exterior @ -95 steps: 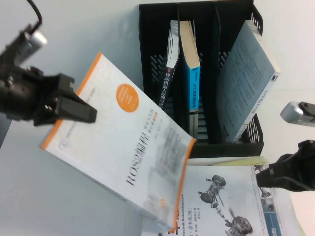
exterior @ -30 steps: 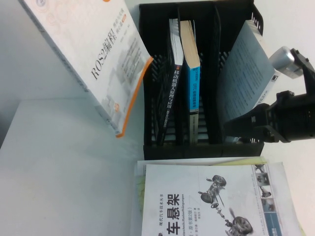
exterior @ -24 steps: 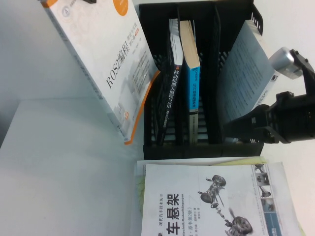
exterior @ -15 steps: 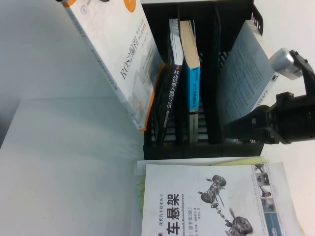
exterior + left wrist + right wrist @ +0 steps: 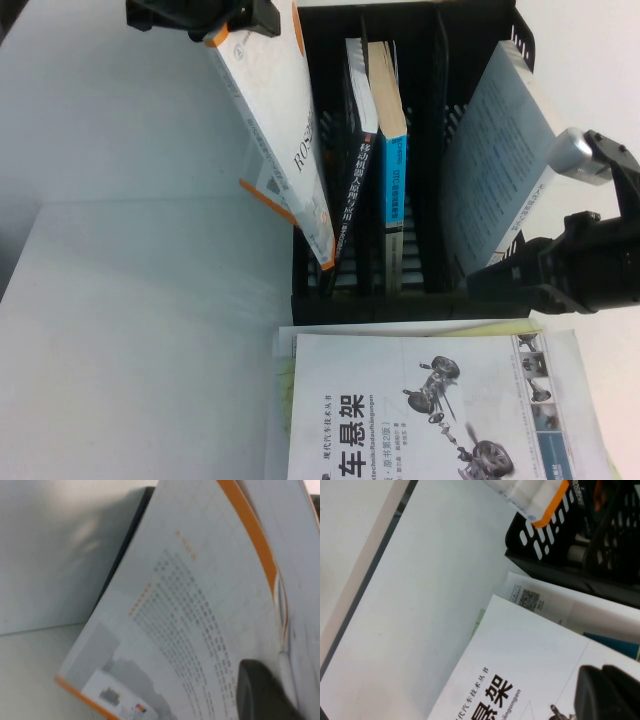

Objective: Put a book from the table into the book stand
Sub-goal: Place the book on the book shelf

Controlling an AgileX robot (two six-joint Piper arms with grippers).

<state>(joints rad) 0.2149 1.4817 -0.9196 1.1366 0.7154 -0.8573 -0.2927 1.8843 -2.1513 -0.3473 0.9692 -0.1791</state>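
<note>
My left gripper [image 5: 232, 22] is shut on the top edge of a white book with orange trim [image 5: 285, 150]. The book hangs nearly upright, its lower corner in front of the leftmost slot of the black book stand [image 5: 300, 300]. In the left wrist view the book's back cover [image 5: 190, 620] fills the picture and one dark finger [image 5: 260, 690] presses on it. My right gripper [image 5: 490, 275] is shut and empty at the stand's front right corner, above the books lying on the table. Its fingers [image 5: 605, 692] show over the white car-suspension book [image 5: 520, 665].
The stand holds a dark book [image 5: 352, 140], a blue book [image 5: 392, 150] and a grey book [image 5: 495, 170] leaning in the right slot. A white book with a car suspension picture [image 5: 420, 410] lies on other books in front of the stand.
My left gripper has carried the white and orange book to the right, turned it more upright and lifted it to the stand's leftmost slot. My right gripper has shifted up slightly.
</note>
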